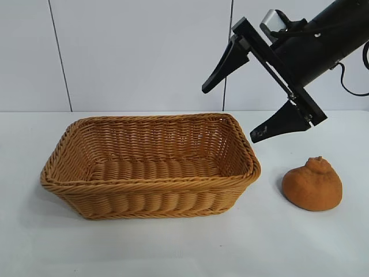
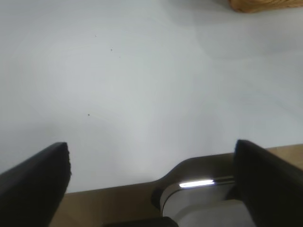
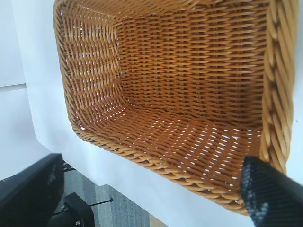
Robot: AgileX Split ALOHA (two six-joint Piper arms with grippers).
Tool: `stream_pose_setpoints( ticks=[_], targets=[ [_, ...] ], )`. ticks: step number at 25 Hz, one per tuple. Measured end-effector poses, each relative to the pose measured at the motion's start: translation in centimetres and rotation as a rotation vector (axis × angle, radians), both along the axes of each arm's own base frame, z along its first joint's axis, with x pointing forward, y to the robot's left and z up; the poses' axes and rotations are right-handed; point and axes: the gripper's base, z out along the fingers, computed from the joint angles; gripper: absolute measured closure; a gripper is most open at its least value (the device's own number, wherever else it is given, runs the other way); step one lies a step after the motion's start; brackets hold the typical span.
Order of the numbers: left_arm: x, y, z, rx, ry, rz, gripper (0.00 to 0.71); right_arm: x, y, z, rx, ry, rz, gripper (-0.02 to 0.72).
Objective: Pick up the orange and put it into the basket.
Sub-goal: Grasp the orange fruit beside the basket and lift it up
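The orange point(image 1: 312, 184), dull orange-brown with a knob on top, lies on the white table to the right of the basket point(image 1: 150, 183), a little apart from it. The woven tan basket holds nothing. My right gripper point(image 1: 229, 115) hangs open in the air above the basket's right end, higher than the orange and to its left, nothing between its fingers. In the right wrist view the gripper point(image 3: 151, 161) looks into the basket point(image 3: 189, 56). My left gripper point(image 2: 151, 145) is open over bare table, with a corner of the basket point(image 2: 265, 4) far ahead of it; the exterior view does not show it.
The white table point(image 1: 184, 248) runs all around the basket and orange, with a pale wall behind. The right wrist view shows the table's edge point(image 3: 118, 184) and grey floor beyond it. A metal fitting point(image 2: 199, 194) sits under the left gripper.
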Motion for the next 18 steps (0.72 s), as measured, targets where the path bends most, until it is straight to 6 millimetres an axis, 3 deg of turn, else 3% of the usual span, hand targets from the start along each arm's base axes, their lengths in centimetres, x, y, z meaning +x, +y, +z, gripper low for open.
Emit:
stream_pose_setpoints(
  ticks=[15,18],
  targets=[
    [-6.8,0.4,0.9,-0.045,-0.452,0.003,0.047,-0.5,0.0,0.1,-0.002,0.024,0.04,0.01],
    [-7.3,0.4,0.8,-0.049,-0.486,0.002,0.047,-0.9,-0.3,0.8,-0.042,-0.008,0.066,0.01]
  ],
)
